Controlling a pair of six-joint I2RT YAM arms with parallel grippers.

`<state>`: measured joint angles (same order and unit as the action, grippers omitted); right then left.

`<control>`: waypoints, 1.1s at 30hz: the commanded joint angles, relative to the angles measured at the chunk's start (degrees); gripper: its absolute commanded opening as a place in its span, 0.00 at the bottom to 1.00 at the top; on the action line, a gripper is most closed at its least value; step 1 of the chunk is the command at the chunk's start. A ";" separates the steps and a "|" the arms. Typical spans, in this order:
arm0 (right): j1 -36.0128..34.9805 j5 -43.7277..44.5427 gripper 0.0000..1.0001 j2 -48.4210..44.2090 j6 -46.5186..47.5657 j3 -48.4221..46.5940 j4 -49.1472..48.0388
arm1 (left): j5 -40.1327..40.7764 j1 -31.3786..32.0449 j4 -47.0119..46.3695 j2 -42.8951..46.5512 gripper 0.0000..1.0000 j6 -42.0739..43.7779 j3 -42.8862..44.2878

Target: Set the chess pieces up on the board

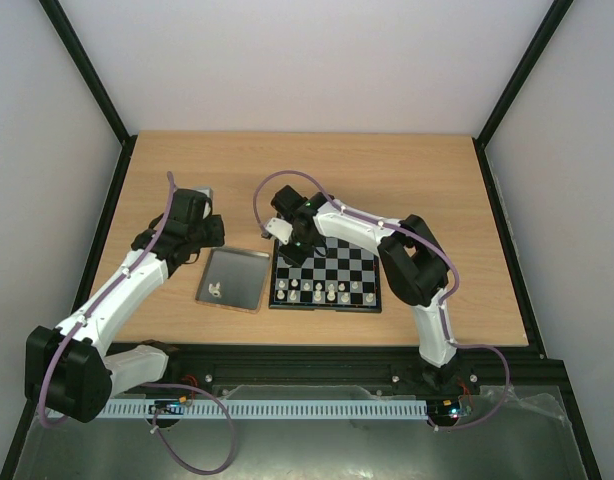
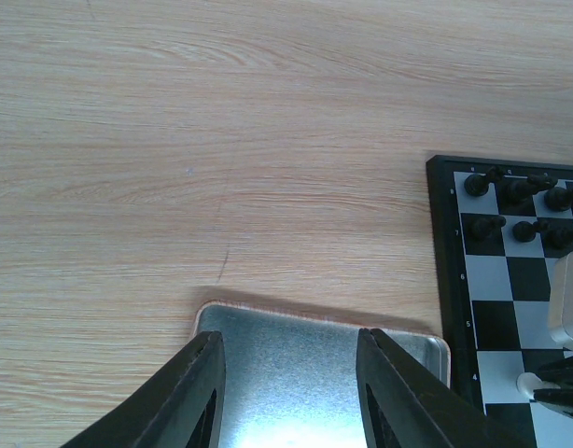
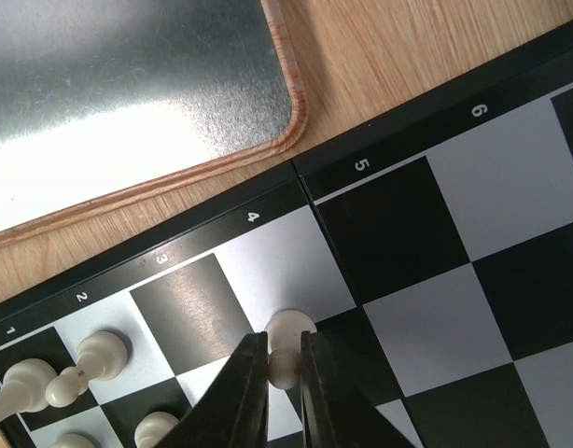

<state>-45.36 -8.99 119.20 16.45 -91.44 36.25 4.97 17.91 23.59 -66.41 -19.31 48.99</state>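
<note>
Right fingers (image 3: 251, 392): nearly together, clamping a white piece (image 3: 291, 329) btwn the tips, bottom ctr of the right wrist view. The piece is sitting at the corner of the light square beside rim mark 4 of the board (image 3: 417, 121); cannot tell whether it is touching the surface. Other chess pieces (image 3: 102, 353) are standing at lower left, apart from the grip. Right arm (image 1: 387, 235): elbow is folding at the right of the board, forearm is reaching left across its upper part, and wrist is pointing down over the upper-left corner.

Left fingers (image 2: 201, 392): standing apart, holding nothing, hovering over the upper edge of the tray (image 2: 417, 343). Left arm (image 1: 127, 280) is stretching from lower left toward the tray's upper-left corner. The tray is lying on the tabletop (image 1: 317, 170) just left of the board, w/ a couple of loose pieces (image 1: 216, 291) inside. Black pcs (image 2: 515, 191) are standing at upper right of the left wrist view.
</note>
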 commanded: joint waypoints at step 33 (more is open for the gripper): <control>14.65 6.68 0.05 -29.03 0.20 28.79 7.29 | -1.90 -0.25 -0.13 -2.23 0.40 0.24 -0.72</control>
<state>-31.22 -4.60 92.60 16.27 -64.86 38.70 3.42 17.91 23.51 -68.20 -19.29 48.77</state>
